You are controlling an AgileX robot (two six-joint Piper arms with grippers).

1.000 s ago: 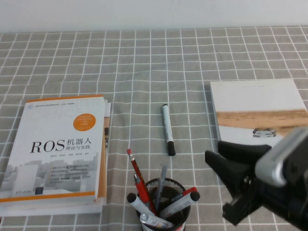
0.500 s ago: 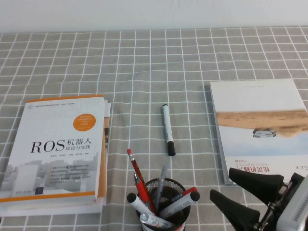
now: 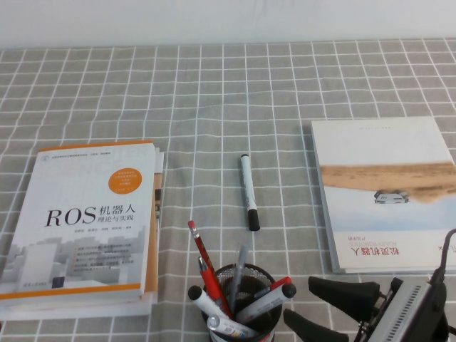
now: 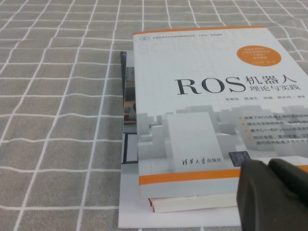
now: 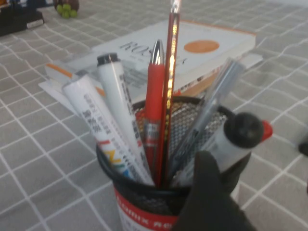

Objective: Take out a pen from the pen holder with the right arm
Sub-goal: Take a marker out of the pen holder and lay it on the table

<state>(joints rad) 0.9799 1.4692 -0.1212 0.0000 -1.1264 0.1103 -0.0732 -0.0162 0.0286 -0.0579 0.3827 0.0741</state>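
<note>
Right gripper [image 3: 299,301] stands spread just beside the pen holder [image 3: 251,276], partly cut off.
Left gripper [image 4: 272,192], fingers pressed together, hangs over the book [image 4: 202,110] corner.

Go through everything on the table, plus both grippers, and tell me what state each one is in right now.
pen holder, upright, full of pens.
red pen, standing in the pen holder, ungripped.
marker, lying flat, capped.
ROS book, closed, cover up.
white book, closed, lying flat.
right gripper, open, empty, beside the pen holder.
left gripper, shut, empty, near the ROS book.
</note>
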